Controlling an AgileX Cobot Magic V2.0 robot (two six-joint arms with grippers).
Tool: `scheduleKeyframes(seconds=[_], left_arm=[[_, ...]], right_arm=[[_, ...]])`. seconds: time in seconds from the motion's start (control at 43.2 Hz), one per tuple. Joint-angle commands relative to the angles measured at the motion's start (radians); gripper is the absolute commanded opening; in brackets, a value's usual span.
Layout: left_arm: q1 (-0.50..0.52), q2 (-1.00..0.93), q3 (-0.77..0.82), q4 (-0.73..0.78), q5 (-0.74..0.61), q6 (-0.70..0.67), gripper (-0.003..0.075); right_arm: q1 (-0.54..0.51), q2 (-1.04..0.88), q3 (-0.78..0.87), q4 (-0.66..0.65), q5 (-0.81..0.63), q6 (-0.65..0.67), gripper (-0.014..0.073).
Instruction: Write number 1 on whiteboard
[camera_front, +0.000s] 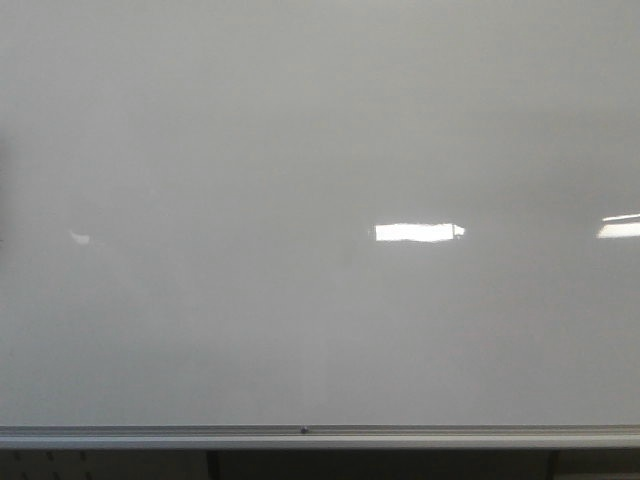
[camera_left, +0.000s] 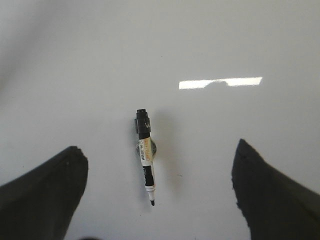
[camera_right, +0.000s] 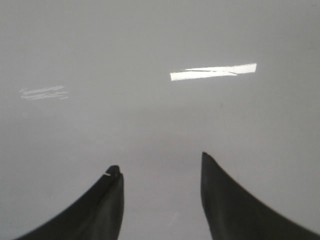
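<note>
We see the whiteboard (camera_front: 320, 150) fill the front view, and no number 1 is on it yet. It is bare, with only bright light spots and its silver frame strip (camera_front: 320, 436) along the low edge. Neither arm shows in this view.

The left wrist view shows what the front view does not: a black and white marker pen (camera_left: 145, 155) on a pale glossy surface, which we think is the whiteboard. Its cap looks off and its dark tip points toward the left tool (camera_left: 160, 187). That tool is spread wide and empty, one finger on each side of the pen, not touching it. We think it hangs there so it can close on the pen.

The right tool (camera_right: 161, 180) is also spread apart and holds nothing. Below it we see only a bare pale surface. We think it waits.
</note>
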Motion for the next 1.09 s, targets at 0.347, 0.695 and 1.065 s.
scheduleKeyframes(seconds=[0.347, 0.695, 1.065], left_arm=[[0.0, 0.493, -0.081, -0.004, -0.24, -0.008, 0.0599], [0.025, 0.883, -0.188, -0.02, -0.429, -0.008, 0.0599], [0.09, 1.048, -0.25, -0.033, -0.47, -0.008, 0.0599]], right_arm=[[-0.006, 0.014, -0.036, -0.011, -0.05, 0.0, 0.0406], [-0.006, 0.014, -0.036, -0.011, -0.05, 0.0, 0.0406], [-0.006, 0.014, -0.036, -0.011, -0.05, 0.0, 0.0406]])
